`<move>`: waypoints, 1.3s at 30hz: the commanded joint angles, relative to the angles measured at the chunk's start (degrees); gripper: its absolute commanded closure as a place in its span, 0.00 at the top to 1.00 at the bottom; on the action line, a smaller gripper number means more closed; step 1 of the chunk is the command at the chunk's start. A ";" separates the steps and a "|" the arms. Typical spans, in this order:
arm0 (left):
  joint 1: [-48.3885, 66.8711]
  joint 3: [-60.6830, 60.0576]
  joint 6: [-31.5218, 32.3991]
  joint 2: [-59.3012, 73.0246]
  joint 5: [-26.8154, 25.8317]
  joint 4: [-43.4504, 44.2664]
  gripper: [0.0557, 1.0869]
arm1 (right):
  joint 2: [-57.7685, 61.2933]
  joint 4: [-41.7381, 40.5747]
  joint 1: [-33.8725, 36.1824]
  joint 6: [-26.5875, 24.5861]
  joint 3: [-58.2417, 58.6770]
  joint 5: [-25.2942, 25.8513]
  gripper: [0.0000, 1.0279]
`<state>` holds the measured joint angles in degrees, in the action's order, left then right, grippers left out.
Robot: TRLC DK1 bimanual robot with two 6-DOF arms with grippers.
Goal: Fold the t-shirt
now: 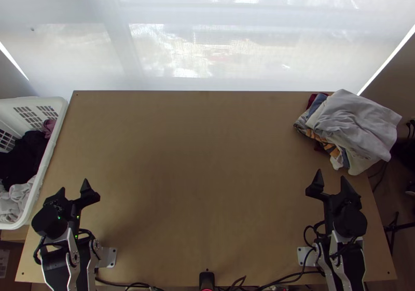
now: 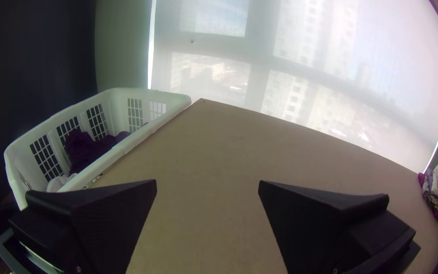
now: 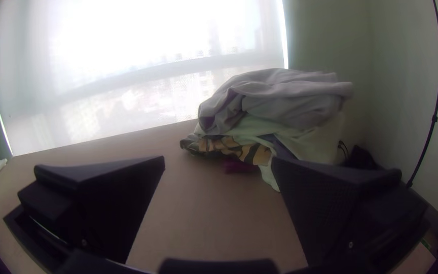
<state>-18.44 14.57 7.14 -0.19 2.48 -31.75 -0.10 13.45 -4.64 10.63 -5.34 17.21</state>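
In the top view my left gripper (image 1: 74, 185) stands open over the table's near left, beside the basket. My right gripper (image 1: 330, 175) is open at the near right, just short of a pile of cloths. Both hold nothing. A light grey cloth (image 1: 353, 120) lies bunched on top of that pile; which piece is a t-shirt I cannot tell. The left wrist view has my left gripper (image 2: 207, 181) with its fingers wide apart over bare wood. From the right wrist, my right gripper (image 3: 218, 158) is likewise spread, with the grey cloth (image 3: 280, 96) beyond it.
A white basket (image 1: 54, 135) with dark, purple and pale cloths stands at the table's left edge. The wooden table (image 1: 197, 171) lies bare between the arms. Below the grey cloth are patterned cloths (image 3: 234, 149). Cables (image 1: 290, 278) run along the near edge.
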 commanded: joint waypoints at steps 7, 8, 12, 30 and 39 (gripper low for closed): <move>-0.02 0.02 -0.02 0.01 -0.02 0.02 0.95 | 0.01 -0.01 -0.01 0.00 -0.02 0.01 0.95; -0.02 0.02 -0.02 0.01 -0.02 0.02 0.95 | 0.01 -0.01 -0.01 0.00 -0.02 0.01 0.95; -0.02 0.02 -0.02 0.01 -0.02 0.02 0.95 | 0.01 0.08 -0.01 0.00 -0.02 0.01 0.95; -0.02 0.02 -0.02 0.01 -0.02 0.02 0.95 | 0.01 -0.01 -0.01 0.00 -0.02 0.01 0.95; -0.02 0.02 -0.02 0.01 -0.02 0.02 0.95 | 0.01 0.08 -2.39 0.00 -0.02 -0.07 0.95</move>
<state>-18.44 14.57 7.14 -0.19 2.46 -31.75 -0.10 13.47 -4.82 10.63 -5.34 17.21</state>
